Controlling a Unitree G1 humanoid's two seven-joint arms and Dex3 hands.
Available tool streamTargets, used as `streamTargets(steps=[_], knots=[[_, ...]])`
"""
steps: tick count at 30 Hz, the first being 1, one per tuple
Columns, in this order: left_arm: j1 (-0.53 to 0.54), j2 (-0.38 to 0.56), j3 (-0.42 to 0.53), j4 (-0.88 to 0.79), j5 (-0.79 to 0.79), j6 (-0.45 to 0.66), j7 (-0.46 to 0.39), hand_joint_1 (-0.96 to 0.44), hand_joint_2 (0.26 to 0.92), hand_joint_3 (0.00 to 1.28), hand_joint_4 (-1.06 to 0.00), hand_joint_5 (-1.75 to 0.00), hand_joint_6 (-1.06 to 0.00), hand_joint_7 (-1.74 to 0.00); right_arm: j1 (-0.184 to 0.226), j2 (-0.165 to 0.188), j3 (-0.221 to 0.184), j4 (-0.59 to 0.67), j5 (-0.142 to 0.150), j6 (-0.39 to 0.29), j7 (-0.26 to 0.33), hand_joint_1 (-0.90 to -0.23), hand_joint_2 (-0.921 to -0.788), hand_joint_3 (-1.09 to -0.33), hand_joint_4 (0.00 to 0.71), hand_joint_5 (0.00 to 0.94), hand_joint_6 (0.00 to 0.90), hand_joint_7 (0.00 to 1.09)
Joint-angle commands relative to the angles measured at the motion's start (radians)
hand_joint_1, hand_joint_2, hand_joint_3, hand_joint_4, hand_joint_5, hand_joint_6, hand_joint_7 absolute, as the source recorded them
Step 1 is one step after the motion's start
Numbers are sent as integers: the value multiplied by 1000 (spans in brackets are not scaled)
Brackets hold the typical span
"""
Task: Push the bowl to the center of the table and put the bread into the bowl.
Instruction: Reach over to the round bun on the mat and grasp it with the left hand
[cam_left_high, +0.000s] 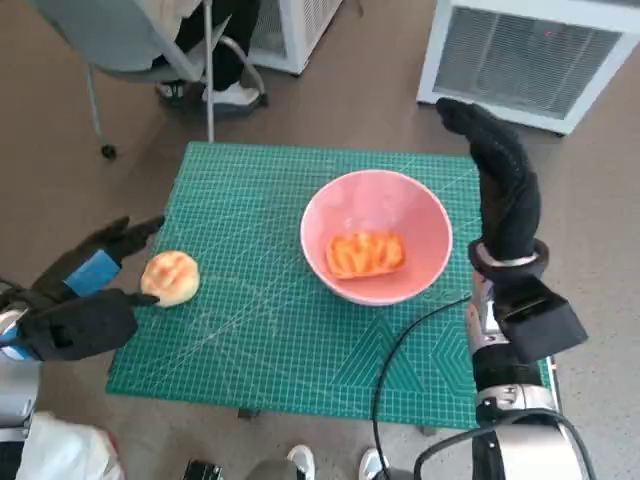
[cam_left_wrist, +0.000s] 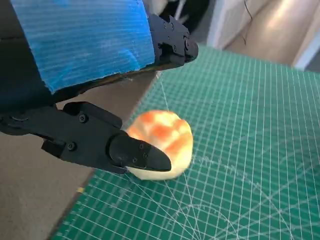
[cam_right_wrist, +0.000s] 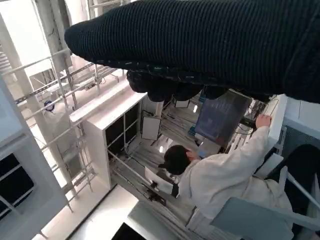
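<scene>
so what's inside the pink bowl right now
One orange, ridged piece of bread lies on the bottom of the pink bowl. Nothing else shows in it; whatever is beneath the piece is covered.

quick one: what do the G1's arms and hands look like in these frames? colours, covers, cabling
Left hand: black, angular plastic segments with visible screws, blue tape across its back. Right hand: covered by a black knitted glove, a black box-shaped module at the wrist. Forearms pale grey; a black cable loops alongside the right forearm.
</scene>
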Motion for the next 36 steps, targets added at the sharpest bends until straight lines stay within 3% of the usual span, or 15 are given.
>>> streamTargets(steps=[1,10,20,23,28,29,30,32,33,36], knots=[[-52,-16,-45,84,-2,-32,5,-243,913,1,-41,0,-236,0,5,-5,-3,10,-12,10,3,-586,-921,-765,376,3,198,344],[-148,-52,-122,262,18,-47,23,-258,916,2,-48,-4,-229,0,5,-11,-3,6,-21,12,-2,-578,-921,-769,376,3,196,346],[-210,-88,-178,403,29,-59,59,-203,921,23,-146,-19,-247,-6,9,-14,-7,0,-27,10,-5,-584,-921,-767,376,2,194,349],[-212,-94,-193,414,41,-66,87,-144,921,31,-255,-26,-332,-27,10,-14,-7,-1,-25,9,-3,-585,-921,-766,377,2,192,348],[-224,-99,-212,451,56,-87,123,-63,921,58,-638,-76,-660,-122,10,-13,-8,0,-24,8,-3,-580,-921,-764,377,2,189,347],[-227,-98,-217,458,63,-91,129,-57,921,61,-670,-86,-686,-133,10,-13,-8,1,-23,8,-3,-580,-921,-764,377,2,189,347],[-230,-97,-221,464,67,-94,134,-37,921,85,-665,-457,-626,-570,10,-12,-8,2,-23,8,-3,-580,-921,-764,377,2,189,347],[-233,-94,-226,471,71,-102,140,-19,921,112,-658,-789,-563,-958,9,-11,-8,2,-23,8,-3,-580,-921,-764,377,2,189,347],[-235,-92,-228,475,72,-106,141,-12,921,120,-659,-911,-541,-1102,9,-10,-8,2,-22,9,-3,-579,-921,-764,377,1,189,347],[-243,-88,-234,481,72,-112,143,-3,921,120,-662,-1066,-535,-1248,9,-9,-9,3,-21,9,-3,-579,-921,-764,377,1,189,347]])
